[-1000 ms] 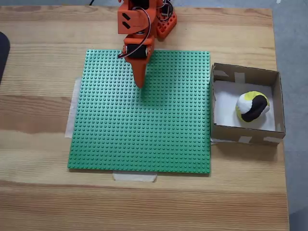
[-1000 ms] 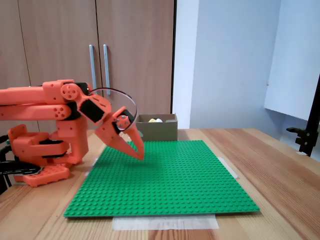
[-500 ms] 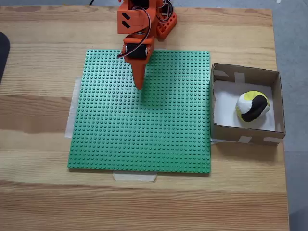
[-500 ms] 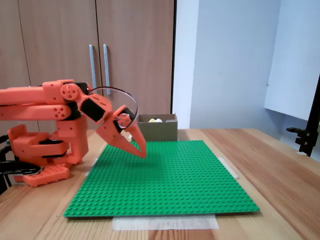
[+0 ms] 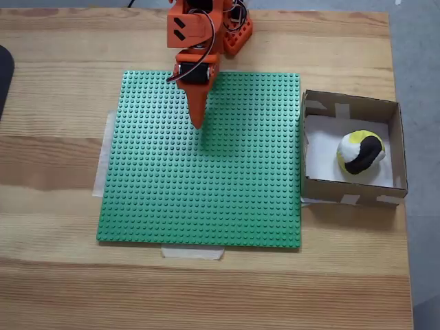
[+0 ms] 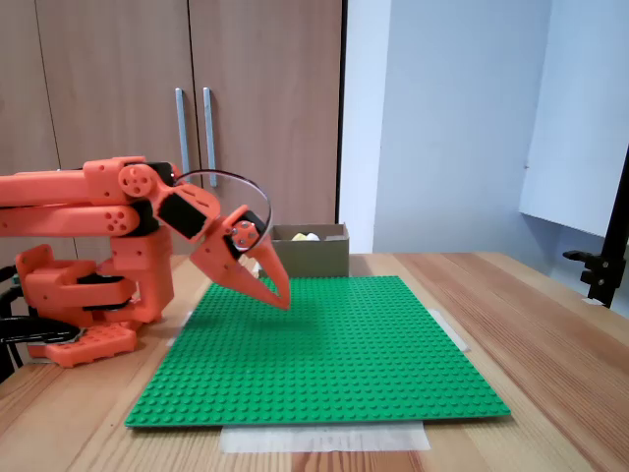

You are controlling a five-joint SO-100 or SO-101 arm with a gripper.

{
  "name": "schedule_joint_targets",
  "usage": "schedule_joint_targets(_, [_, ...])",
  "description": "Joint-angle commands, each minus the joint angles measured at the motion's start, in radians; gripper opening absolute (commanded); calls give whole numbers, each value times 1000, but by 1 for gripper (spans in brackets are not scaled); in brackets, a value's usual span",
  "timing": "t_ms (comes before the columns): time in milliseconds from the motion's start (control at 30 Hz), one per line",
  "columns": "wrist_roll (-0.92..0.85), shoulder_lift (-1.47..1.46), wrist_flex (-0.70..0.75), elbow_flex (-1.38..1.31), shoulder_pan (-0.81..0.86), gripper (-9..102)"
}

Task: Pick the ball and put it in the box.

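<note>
The yellow, white and black ball (image 5: 360, 152) lies inside the brown cardboard box (image 5: 352, 196) at the right of the table; in a fixed view from table height just its top (image 6: 307, 236) peeks over the box wall (image 6: 311, 259). My orange gripper (image 5: 199, 124) is shut and empty, far left of the box, hovering over the upper middle of the green studded baseplate (image 5: 206, 179). From the side its tips (image 6: 283, 300) hang just above the plate, pointing down and forward.
The arm's orange base (image 6: 79, 295) stands at the far edge of the wooden table (image 5: 62, 289). White tape holds the baseplate's edges. A dark object (image 5: 4, 75) sits at the left table edge. Cabinet doors (image 6: 197, 118) stand behind.
The gripper has kept its height just above the baseplate and stayed shut. The ball and box have not moved.
</note>
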Motion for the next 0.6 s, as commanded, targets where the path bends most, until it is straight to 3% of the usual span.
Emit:
schedule_joint_targets(0, [-5, 9, -11, 25, 8, -1])
schedule_joint_targets(567, [6, 9, -17, 28, 20, -1])
